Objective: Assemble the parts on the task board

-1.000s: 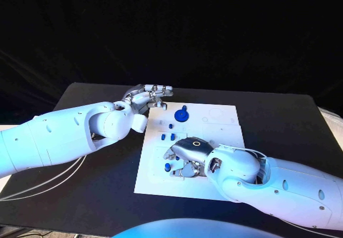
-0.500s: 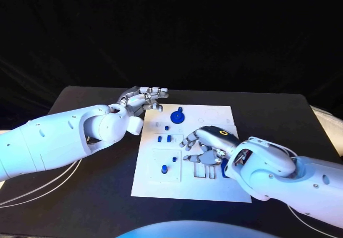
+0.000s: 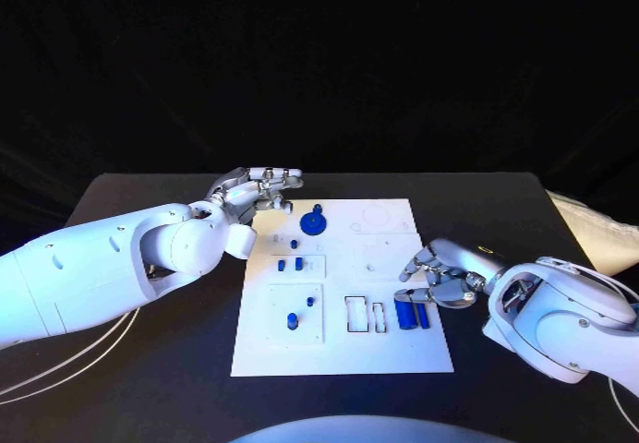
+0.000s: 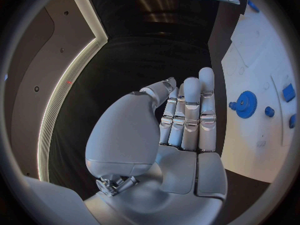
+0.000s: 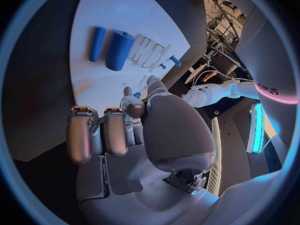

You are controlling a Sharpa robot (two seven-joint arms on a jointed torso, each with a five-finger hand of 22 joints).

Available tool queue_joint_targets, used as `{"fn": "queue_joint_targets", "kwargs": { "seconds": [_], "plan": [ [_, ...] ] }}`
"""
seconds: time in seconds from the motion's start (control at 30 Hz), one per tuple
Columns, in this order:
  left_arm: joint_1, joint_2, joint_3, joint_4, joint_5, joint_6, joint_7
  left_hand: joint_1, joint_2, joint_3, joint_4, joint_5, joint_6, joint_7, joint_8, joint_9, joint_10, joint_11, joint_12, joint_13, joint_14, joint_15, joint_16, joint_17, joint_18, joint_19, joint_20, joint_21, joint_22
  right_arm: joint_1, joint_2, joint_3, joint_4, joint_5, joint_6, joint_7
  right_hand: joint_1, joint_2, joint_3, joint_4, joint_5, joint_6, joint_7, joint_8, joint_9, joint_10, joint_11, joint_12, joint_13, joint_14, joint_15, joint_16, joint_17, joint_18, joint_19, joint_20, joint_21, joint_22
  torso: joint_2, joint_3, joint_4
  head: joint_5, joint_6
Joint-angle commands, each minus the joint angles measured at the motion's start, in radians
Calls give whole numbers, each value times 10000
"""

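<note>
The white task board (image 3: 349,351) lies mid-table. A blue gear (image 3: 314,223) sits near its far left; small blue pieces (image 3: 291,265) and two pegs (image 3: 292,321) lie nearer. Two blue cylinders (image 3: 413,315) lie side by side near the board's right edge, beside outlined slots (image 3: 357,314). My right hand (image 3: 440,277) hovers at that edge just beyond the cylinders, fingers half curled, holding nothing; its wrist view shows the cylinders (image 5: 119,50) apart from the hand (image 5: 131,130). My left hand (image 3: 259,189) hovers at the board's far left corner, fingers straight, holding nothing. From the left wrist, the hand (image 4: 181,120) is beside the gear (image 4: 247,104).
The black table (image 3: 147,369) extends on all sides of the board. My large left forearm (image 3: 120,268) lies over the table's left part. Cables (image 3: 66,365) trail at the near left. A pale object (image 3: 586,226) lies at the table's right edge.
My right hand has moved from the board's near left across to its right edge, uncovering the two blue cylinders. The camera view has shifted. The left hand holds its place.
</note>
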Motion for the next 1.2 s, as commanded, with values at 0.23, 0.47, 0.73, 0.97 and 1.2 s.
{"fn": "queue_joint_targets", "kwargs": {
  "seconds": [0.23, 0.47, 0.73, 0.97, 1.2],
  "plan": [
    [2, 7, 0, 56, -103, 222, 21, -30, 82, -47, 16, -36, -56, -12, 54, -16, -69, -5, 23, -15, -71, 20, -14, -9, 111, -3, 3, -61, -10, -44, -192, -102, 131, -1055, 759, -1700, -124, 220, -586, 339, 25, 6, 30, 226, 86, -11, 13, 748, 1053, 557, 1, 134, 212, -99, 68, 48, 73, 91, -43, -3, -71, -20, -6],
    [1, -9, -6, 26, -108, 222, 23, -30, 82, -47, 16, -36, -56, -12, 54, -16, -69, -5, 23, -15, -71, 20, -14, -9, 111, -3, 3, -61, -10, -122, -92, -131, 94, -1224, 1059, -1874, -276, 307, -758, 353, 59, -7, 25, 293, 113, -40, 17, 784, 1162, 553, 4, 141, 221, -101, 68, 54, 80, 107, -46, -13, -93, 20, -28],
    [-1, -5, -10, 12, -109, 234, 21, -30, 82, -47, 16, -36, -56, -12, 54, -16, -69, -5, 23, -15, -71, 20, -14, -9, 111, -3, 3, -61, -10, -330, 299, -143, -73, -1218, 1266, -1900, -278, 361, -805, 338, 75, 29, 11, 344, 134, -2, 6, 872, 1292, 561, 0, 173, 280, -104, 74, 54, 88, 125, -34, -7, -85, 40, -63],
    [-2, -17, -11, 1, -109, 233, 16, -30, 82, -47, 16, -36, -56, -12, 54, -16, -69, -5, 23, -15, -71, 20, -14, -9, 111, -3, 3, -61, -10, -460, 553, -145, -253, -1229, 1433, -1911, -247, 411, -833, 327, 90, 61, -3, 386, 152, 34, -6, 946, 1397, 567, -8, 196, 321, -108, 82, 50, 97, 147, -41, -10, -91, 51, -85],
    [-4, -21, -12, -4, -109, 244, 14, -30, 82, -47, 16, -36, -56, -12, 54, -16, -69, -5, 23, -15, -71, 20, -14, -9, 111, -3, 3, -61, -10, -592, 923, -145, -521, -1275, 1423, -1920, -136, 526, -867, 310, 233, 67, -13, 435, 175, 23, -17, 955, 1460, 567, -18, 205, 335, -108, 78, 41, 101, 153, -39, -5, -81, 69, -101]
  ]
}}
